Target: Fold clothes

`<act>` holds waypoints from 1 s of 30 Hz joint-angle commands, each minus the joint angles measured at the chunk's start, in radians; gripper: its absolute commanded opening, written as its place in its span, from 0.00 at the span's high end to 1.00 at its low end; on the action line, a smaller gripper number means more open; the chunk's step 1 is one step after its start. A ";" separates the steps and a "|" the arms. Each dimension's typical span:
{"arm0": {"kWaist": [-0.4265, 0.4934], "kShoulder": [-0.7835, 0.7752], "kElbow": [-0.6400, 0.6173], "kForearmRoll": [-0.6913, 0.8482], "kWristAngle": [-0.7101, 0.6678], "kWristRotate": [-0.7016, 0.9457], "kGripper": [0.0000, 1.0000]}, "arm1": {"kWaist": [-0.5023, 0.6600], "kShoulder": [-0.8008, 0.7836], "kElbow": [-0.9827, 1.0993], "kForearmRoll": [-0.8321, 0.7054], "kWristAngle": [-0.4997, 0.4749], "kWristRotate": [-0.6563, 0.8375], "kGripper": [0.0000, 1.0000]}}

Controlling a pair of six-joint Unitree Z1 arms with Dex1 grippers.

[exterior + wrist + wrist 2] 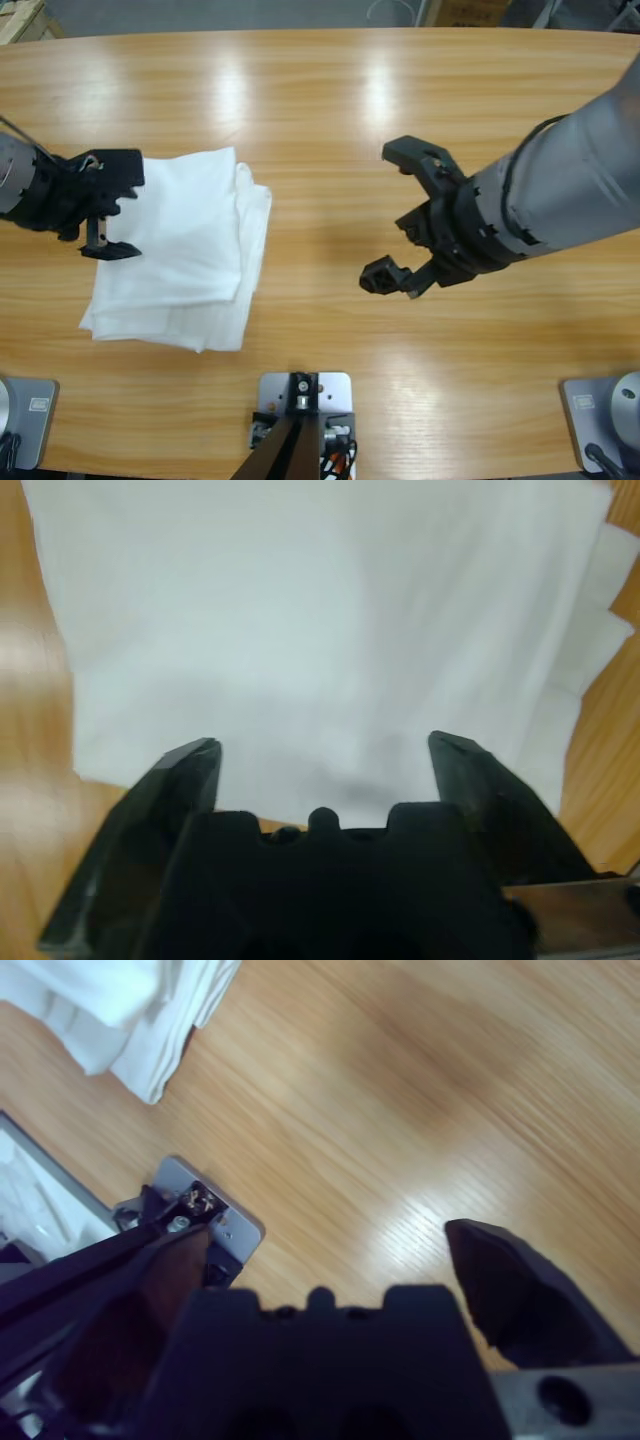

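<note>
The shirt lies folded in a white pile on the left part of the bench, closer to the front edge than the back edge. Its long side runs from back to front. One folded edge sticks out on the side toward the middle of the bench.

The left end effector is right at the shirt's left edge, over the cloth. Its jaws are spread wide and hold nothing. In the left wrist view the shirt fills the space ahead of the left end effector.

The right end effector hangs over bare wood near the middle of the bench, well apart from the shirt. Its jaws are spread wide too, and empty.

So the left arm is much nearer. The shirt looks mostly folded. I think the next move falls to the left arm.
</note>
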 commanded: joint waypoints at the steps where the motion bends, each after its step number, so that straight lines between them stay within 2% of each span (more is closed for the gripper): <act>1: -0.013 0.029 0.000 0.070 -0.015 0.053 0.00 | 0.006 0.032 0.019 -0.010 0.008 0.002 0.00; 7: -0.047 0.157 -0.026 0.075 -0.011 0.162 0.00 | 0.005 0.035 0.068 -0.033 0.005 0.002 0.00; 11: -0.048 0.307 -0.042 0.074 -0.002 0.239 0.00 | 0.003 0.053 0.098 -0.070 0.011 0.010 0.00; 17: -0.077 0.492 -0.037 0.023 0.003 0.257 0.00 | -0.031 0.110 0.110 -0.124 0.039 0.009 0.00; 22: -0.097 0.544 0.002 -0.039 -0.007 0.254 0.00 | -0.069 0.161 0.119 -0.171 0.063 0.009 0.00; 24: -0.094 0.569 -0.003 -0.057 -0.013 0.217 0.01 | -0.077 0.174 0.130 -0.188 0.071 0.009 0.00; 27: -0.050 0.589 -0.045 -0.069 -0.013 -0.007 0.01 | -0.092 0.172 0.139 -0.191 0.071 0.009 0.00; 30: 0.043 0.615 -0.123 -0.060 0.006 -0.220 0.02 | -0.117 0.163 0.138 -0.191 0.069 0.009 0.00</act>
